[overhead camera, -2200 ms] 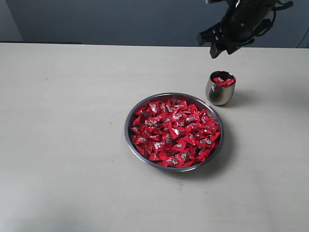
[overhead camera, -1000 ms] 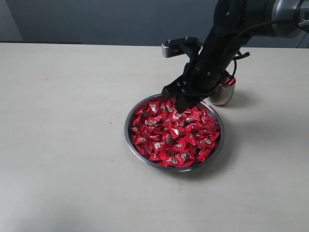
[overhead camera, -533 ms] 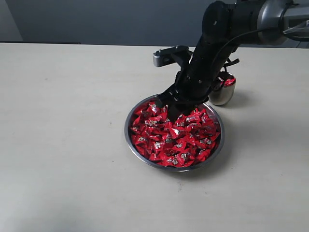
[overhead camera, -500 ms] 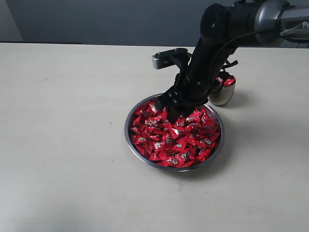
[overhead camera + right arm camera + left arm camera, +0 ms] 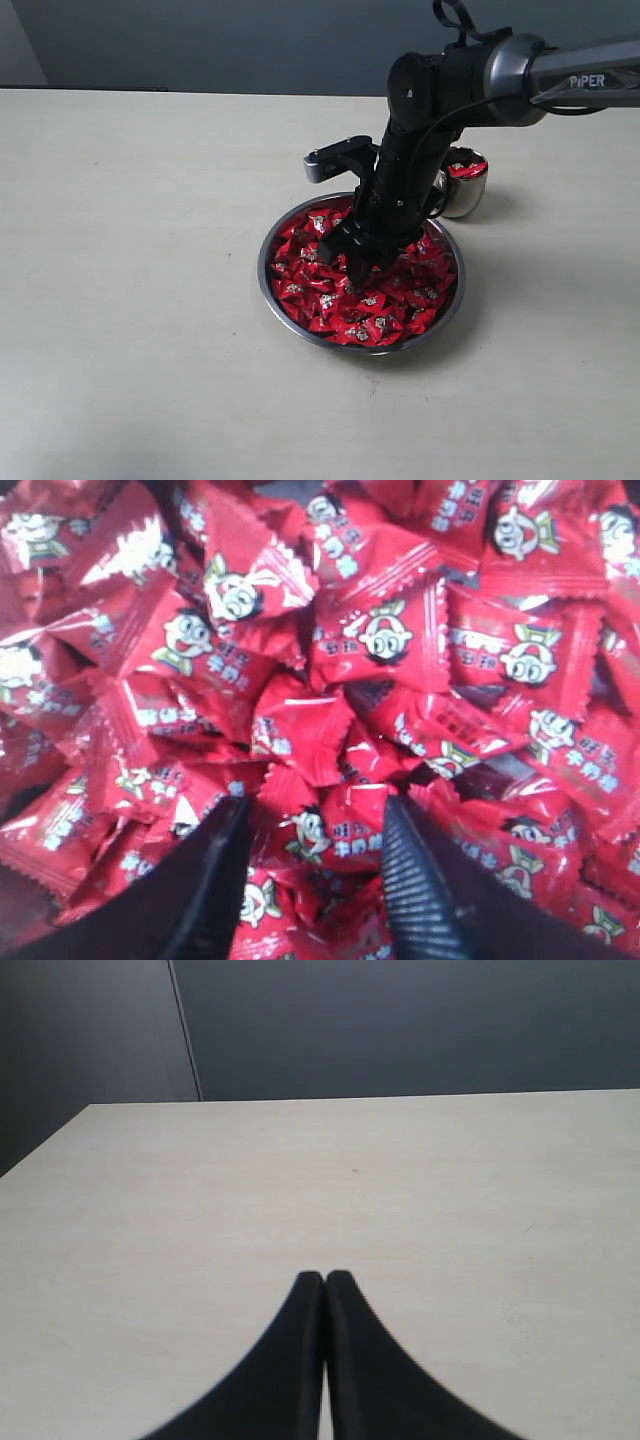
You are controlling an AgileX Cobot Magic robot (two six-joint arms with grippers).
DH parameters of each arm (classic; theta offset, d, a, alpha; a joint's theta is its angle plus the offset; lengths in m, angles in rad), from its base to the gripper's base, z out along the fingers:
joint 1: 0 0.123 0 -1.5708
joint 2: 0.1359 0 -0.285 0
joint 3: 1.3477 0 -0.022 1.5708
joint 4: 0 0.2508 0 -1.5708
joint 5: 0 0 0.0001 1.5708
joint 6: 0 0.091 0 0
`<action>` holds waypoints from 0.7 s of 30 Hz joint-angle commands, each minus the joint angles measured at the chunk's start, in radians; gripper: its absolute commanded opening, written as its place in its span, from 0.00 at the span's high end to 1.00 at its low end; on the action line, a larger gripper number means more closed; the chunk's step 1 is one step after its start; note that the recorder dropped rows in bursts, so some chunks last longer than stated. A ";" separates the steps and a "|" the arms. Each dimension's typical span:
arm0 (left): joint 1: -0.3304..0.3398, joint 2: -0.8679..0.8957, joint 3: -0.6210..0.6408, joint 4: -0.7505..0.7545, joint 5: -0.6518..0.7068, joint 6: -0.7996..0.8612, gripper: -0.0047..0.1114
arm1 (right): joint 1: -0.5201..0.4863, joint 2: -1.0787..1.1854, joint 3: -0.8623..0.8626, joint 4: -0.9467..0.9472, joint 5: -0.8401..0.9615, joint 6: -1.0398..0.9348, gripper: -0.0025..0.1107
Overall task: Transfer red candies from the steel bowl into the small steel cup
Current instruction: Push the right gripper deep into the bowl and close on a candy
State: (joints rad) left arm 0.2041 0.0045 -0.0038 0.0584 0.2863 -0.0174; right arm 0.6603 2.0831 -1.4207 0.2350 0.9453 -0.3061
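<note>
One bowl [image 5: 262, 270], one cup [image 5: 466, 196], many red candies [image 5: 400, 296].

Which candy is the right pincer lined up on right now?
The red candy framed between the fingers of the open right pincer, cartoon face centred in the gap; the others lie outside or past the fingertips.

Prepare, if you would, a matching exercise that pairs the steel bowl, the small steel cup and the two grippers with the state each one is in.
Things
1. steel bowl
2. small steel cup
3. left gripper
4. right gripper

States
a. shut, over bare table
b. open, tips down among the wrappers
c. wide dish heaped with red candies
d. a few red candies showing at its mouth

Pairs: 1-c, 2-d, 3-a, 4-b
</note>
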 commanded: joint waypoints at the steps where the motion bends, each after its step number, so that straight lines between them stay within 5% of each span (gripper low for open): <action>1: -0.007 -0.004 0.004 0.006 -0.002 -0.003 0.96 | -0.001 -0.001 0.005 -0.026 -0.009 -0.008 0.60; 21: -0.007 -0.004 0.004 0.006 -0.002 -0.003 0.96 | -0.001 0.003 0.005 0.019 -0.013 -0.008 0.60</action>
State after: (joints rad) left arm 0.2041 0.0045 -0.0038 0.0584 0.2863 -0.0174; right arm 0.6603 2.0887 -1.4207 0.2475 0.9376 -0.3061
